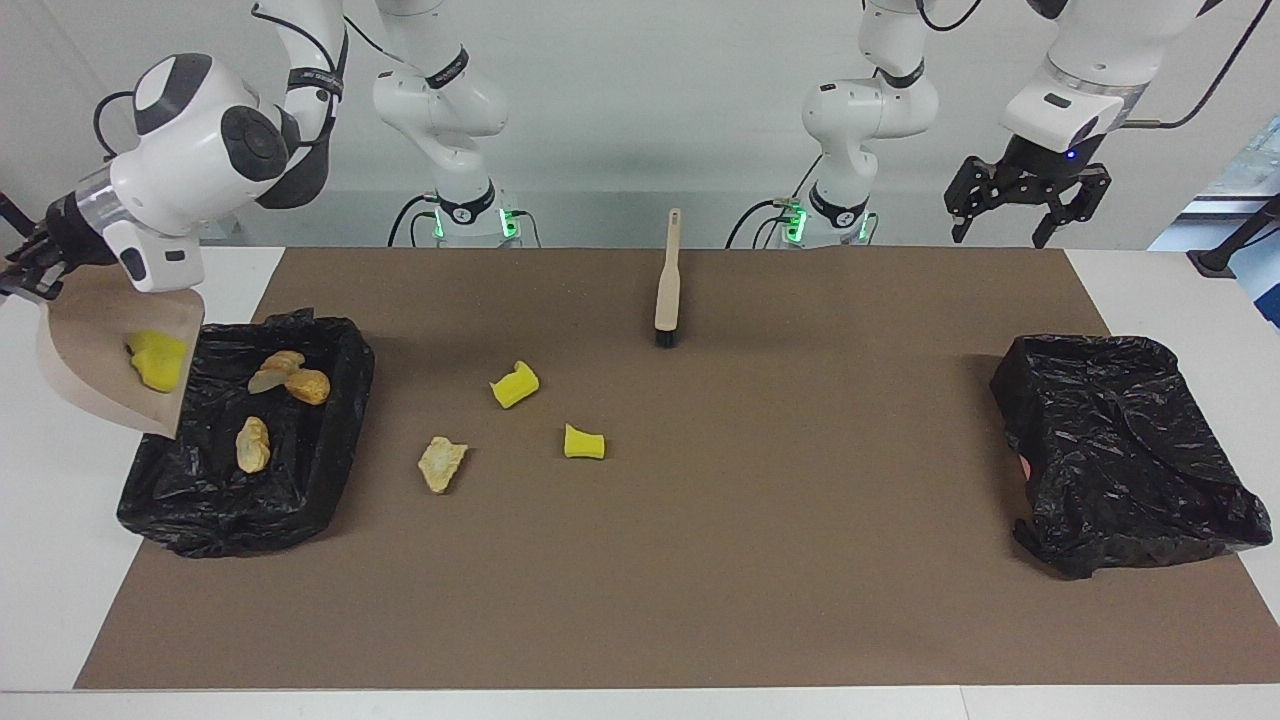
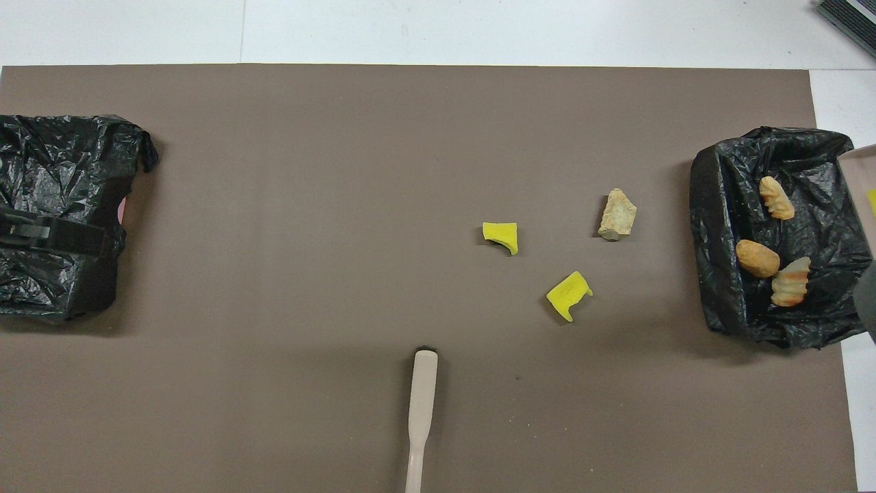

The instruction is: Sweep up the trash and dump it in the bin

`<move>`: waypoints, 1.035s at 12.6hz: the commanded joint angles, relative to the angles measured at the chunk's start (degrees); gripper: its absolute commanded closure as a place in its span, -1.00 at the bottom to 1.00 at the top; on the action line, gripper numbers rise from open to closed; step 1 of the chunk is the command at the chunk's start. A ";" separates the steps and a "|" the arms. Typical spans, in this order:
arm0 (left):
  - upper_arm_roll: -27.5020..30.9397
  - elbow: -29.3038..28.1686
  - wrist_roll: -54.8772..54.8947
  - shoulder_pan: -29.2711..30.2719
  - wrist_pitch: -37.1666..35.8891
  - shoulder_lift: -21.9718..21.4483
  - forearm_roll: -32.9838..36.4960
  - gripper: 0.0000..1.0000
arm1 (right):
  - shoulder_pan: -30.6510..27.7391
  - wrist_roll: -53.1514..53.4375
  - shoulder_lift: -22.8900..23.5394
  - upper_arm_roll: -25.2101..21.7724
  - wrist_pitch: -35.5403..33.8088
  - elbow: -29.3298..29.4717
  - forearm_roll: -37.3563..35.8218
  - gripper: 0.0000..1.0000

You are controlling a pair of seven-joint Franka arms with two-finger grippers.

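My brush (image 1: pixel 667 283) lies nearest me on the surface (image 1: pixel 760 520). My right tool (image 1: pixel 28 268) is clamped on the dustpan (image 1: pixel 100 360) — tilted with a yellow sponge chunk (image 1: pixel 155 362) over the bin (image 1: pixel 250 440) holding three scraps (image 1: pixel 290 378). Three scraps of trash (image 1: pixel 515 384) lie farther out. My left tool (image 1: pixel 1025 205) — fingers apart — hangs raised at the other end.

glossy crinkled plastic bin liner (image 1: pixel 330 420), matt brown mat (image 1: pixel 760 520)

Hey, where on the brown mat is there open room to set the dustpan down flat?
Widest bare patch: between the brush and the closed black bag at the left arm's end. The mat strip farthest from the robots is bare too. Crowded: three loose scraps beside the open bin.
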 commanded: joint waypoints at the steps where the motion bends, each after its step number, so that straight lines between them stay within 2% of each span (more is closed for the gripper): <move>1: -0.33 4.42 0.77 0.35 -2.87 3.24 1.07 -1.00 | 0.03 2.23 -0.51 0.17 4.16 -4.66 -1.47 1.00; 4: -0.32 4.33 1.03 2.35 -2.60 3.15 0.02 -1.00 | 0.73 8.47 -0.33 0.26 3.03 -5.38 -7.18 1.00; 6: -0.32 4.33 1.03 2.98 -2.52 3.15 -1.57 -1.00 | 1.26 16.45 -1.99 0.26 -3.18 -5.46 -11.24 1.00; 9: -0.41 4.24 1.03 2.80 -1.90 2.45 -1.22 -1.00 | 2.32 21.49 -2.70 0.52 -7.60 -6.08 -13.01 1.00; 11: -0.15 3.71 1.29 3.07 -1.99 2.18 -1.04 -1.00 | 2.23 19.41 -2.70 0.53 -7.35 -5.99 -13.10 1.00; 13: 1.60 3.80 1.38 2.02 -1.90 2.09 -1.04 -1.00 | 2.23 10.84 -1.92 0.61 -5.52 -3.98 -12.23 1.00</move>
